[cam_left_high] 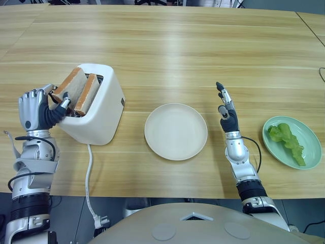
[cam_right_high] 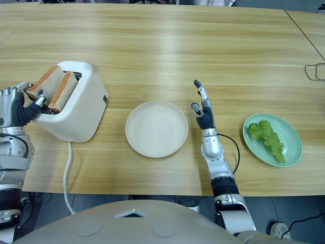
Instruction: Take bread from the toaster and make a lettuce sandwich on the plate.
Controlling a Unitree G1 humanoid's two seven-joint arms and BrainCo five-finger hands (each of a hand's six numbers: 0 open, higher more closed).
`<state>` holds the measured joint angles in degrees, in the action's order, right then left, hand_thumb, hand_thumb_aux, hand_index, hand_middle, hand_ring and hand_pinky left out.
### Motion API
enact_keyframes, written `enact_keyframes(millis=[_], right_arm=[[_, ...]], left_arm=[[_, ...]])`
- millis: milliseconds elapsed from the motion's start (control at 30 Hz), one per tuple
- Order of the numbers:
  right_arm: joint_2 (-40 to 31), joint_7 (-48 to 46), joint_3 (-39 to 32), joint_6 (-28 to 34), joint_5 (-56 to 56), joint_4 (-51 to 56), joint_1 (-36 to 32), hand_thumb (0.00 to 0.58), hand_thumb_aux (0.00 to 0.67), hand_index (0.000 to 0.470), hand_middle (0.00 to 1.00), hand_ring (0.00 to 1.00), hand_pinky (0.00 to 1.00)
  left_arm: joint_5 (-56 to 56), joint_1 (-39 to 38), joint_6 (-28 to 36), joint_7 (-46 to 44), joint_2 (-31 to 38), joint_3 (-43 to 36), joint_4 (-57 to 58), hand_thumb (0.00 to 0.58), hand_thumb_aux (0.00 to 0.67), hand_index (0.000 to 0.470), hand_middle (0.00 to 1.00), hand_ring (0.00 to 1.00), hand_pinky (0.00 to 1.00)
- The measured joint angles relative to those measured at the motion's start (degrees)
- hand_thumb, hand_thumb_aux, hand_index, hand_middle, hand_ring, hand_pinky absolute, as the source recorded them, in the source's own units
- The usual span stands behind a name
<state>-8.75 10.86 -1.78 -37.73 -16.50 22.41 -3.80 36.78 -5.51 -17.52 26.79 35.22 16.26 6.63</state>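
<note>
Left hand (cam_left_high: 35,109) at toaster (cam_left_high: 104,109) edge

No legible text, brand, number or sign anywhere on the light wooden tabletop (cam_left_high: 177,46) or on what stands on it. Just a small dark mark (cam_left_high: 122,103) on the side of the white plastic toaster (cam_left_high: 101,112), too small to read.
</note>
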Motion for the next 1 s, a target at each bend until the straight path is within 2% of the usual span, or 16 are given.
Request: enact_keyframes(millis=[200,333,467,600,633,700,867,1000], right_arm=[[0.1,1.3,0.0,-0.1,-0.9,1.9,-1.4,0.000,0.000,0.000,0.00,0.00,0.00],[0.1,2.3,0.0,-0.2,-1.2,4.0,-2.6,0.000,0.000,0.000,0.00,0.00,0.00],[0.1,2.9,0.0,-0.3,-1.4,5.0,-3.4,0.000,0.000,0.000,0.00,0.00,0.00],[0.1,3.3,-0.1,-0.3,-1.4,5.4,-4.2,0.000,0.000,0.000,0.00,0.00,0.00],[0.0,3.5,0.0,-0.4,-1.4,5.5,-4.2,0.000,0.000,0.000,0.00,0.00,0.00],[0.0,3.9,0.1,-0.6,-1.5,5.5,-4.3,0.000,0.000,0.000,0.00,0.00,0.00],[-2.2,5.6,2.6,-1.0,-1.0,3.8,-4.4,0.000,0.000,0.000,0.00,0.00,0.00],[-5.2,6.8,6.6,-0.2,-0.7,-0.6,-4.2,0.000,0.000,0.000,0.00,0.00,0.00]], left_arm=[[-4.3,4.4,-1.0,7.8,-4.8,5.4,-2.2,0.580,0.670,0.460,1.00,1.00,1.00],[-9.6,6.8,-6.1,11.5,-7.2,10.6,-11.1,0.580,0.670,0.460,1.00,1.00,1.00],[-12.0,6.7,-10.9,9.8,-10.4,9.6,-20.2,0.580,0.670,0.460,1.00,1.00,1.00],[-14.1,5.2,-14.5,2.4,-12.7,1.2,-25.1,0.580,0.670,0.460,1.00,1.00,1.00],[-15.6,4.5,-15.3,-1.9,-13.4,-3.9,-25.0,0.580,0.670,0.460,1.00,1.00,1.00],[-16.1,4.0,-15.7,-5.3,-14.5,-8.6,-24.0,0.580,0.670,0.460,1.00,1.00,1.00],[-16.9,2.4,-15.5,-16.3,-20.2,-24.1,-11.8,0.580,0.670,0.460,1.00,1.00,1.00],[-16.7,3.6,-16.0,-20.6,-22.9,-30.6,-4.0,0.580,0.670,0.460,1.00,1.00,1.00]])
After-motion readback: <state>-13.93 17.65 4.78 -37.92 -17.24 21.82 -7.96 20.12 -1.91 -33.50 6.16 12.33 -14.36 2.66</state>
